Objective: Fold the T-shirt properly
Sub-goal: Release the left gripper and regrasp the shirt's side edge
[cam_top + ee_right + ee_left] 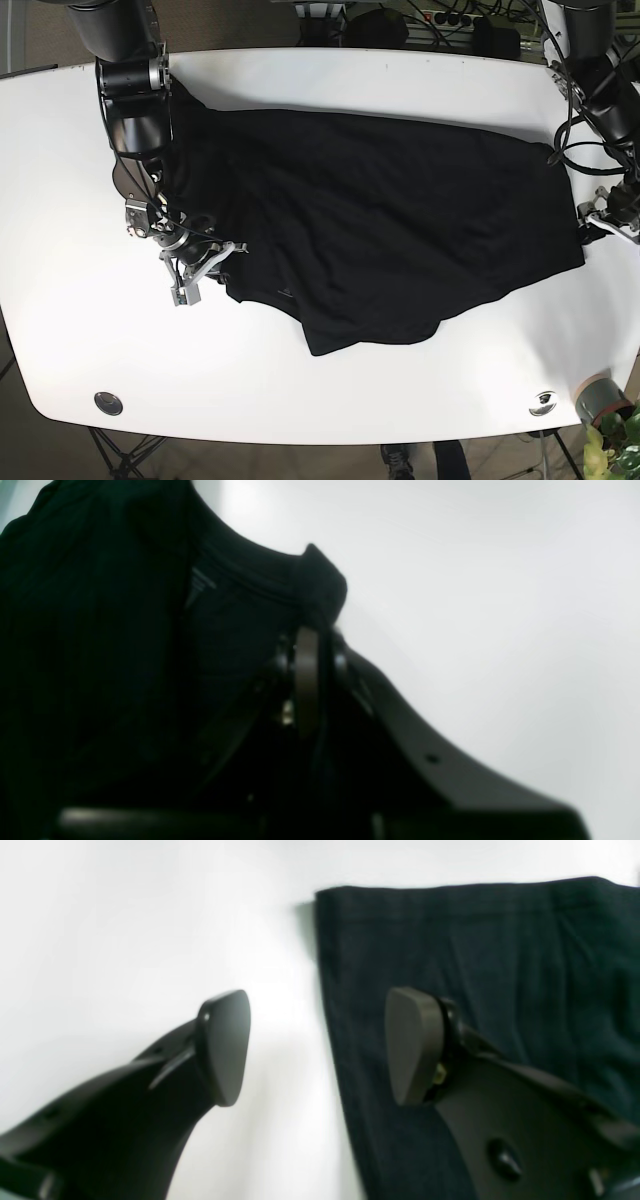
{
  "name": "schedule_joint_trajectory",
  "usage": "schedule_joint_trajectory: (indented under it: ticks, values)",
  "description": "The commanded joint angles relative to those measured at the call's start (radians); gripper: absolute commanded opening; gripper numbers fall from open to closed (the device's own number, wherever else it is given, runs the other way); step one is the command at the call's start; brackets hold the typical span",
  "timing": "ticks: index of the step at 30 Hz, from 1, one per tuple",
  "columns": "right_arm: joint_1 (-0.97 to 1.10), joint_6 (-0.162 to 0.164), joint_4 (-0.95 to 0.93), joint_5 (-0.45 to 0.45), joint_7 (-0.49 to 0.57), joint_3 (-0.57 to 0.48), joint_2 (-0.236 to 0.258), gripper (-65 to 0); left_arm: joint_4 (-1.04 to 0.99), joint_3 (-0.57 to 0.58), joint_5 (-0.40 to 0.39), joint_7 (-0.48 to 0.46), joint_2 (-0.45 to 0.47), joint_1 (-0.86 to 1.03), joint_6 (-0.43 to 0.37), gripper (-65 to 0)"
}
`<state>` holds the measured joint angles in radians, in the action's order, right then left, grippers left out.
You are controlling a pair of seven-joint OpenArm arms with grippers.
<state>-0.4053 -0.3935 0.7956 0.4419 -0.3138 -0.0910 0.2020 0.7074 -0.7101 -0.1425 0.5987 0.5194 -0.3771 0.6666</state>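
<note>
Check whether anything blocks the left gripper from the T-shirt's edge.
Nothing visible does. In the left wrist view, the left gripper is open and straddles the T-shirt hem edge: one finger is over bare white table, the other over the dark fabric. Only table and cloth lie between them.

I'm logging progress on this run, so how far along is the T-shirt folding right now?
Early stage. Done: the T-shirt lies mostly spread on the table, with no neat fold visible. In hand: the right gripper is shut on fabric by the collar, while the left gripper is open, straddling the shirt's edge without gripping. Left: essentially all the folds.
</note>
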Motion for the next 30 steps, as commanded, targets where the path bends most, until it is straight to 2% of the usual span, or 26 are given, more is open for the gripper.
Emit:
schedule_joint_trajectory:
  ticks: [1,15,27,29,30]
  values:
    - [-0.011,0.014,0.005,-0.025,-0.023,0.003,0.009,-62.3,-0.027,-0.003,-0.007,-0.012,0.026,-0.023,0.002,-25.8]
    - [-0.011,0.014,0.005,-0.025,-0.023,0.003,0.011,-62.3,-0.171,0.027,-0.009,-0.062,0.020,-0.084,-0.001,-25.8]
    - [0.004,0.014,0.005,-0.025,-0.020,0.003,0.009,-62.3,-0.203,0.063,-0.001,-0.058,-0.071,-0.147,-0.005,-26.1]
    - [0.006,0.014,0.006,-0.025,-0.021,0.003,0.009,-62.3,-0.203,0.062,-0.001,-0.058,-0.072,-0.151,-0.008,-29.2]
    - [0.007,0.014,0.015,-0.021,-0.023,0.003,0.009,-62.3,-0.199,0.059,-0.003,-0.061,-0.072,-0.151,-0.008,-34.9]
